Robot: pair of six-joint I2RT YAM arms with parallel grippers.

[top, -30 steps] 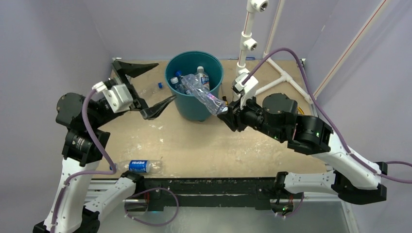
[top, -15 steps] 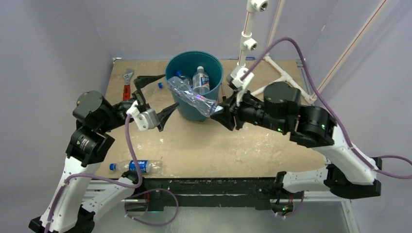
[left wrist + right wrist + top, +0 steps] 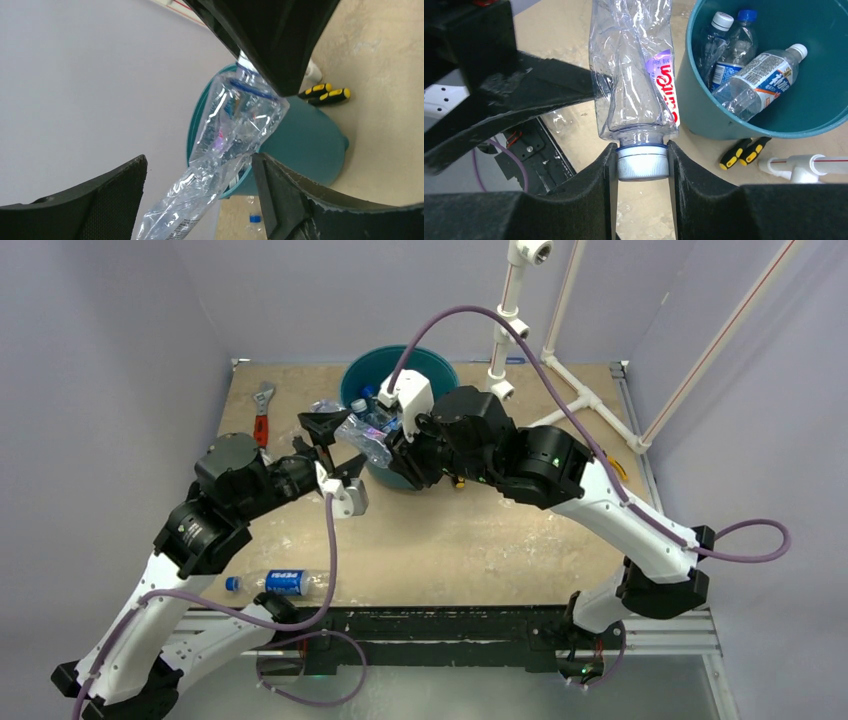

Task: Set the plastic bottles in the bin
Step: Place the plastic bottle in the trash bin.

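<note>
One crumpled bottle (image 3: 634,75), base cropped | right pincer (image 3: 642,152) clamped on cap (image 3: 642,167) | left pincer (image 3: 199,160) apart, flanking it.

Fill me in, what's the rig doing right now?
The right gripper holds a crushed clear bottle by its cap, beside the teal bin and not yet over it. The left gripper is open, its fingers either side of that bottle's body. Several bottles already lie in the bin. One blue-labelled bottle lies on the table near the front edge.
</note>
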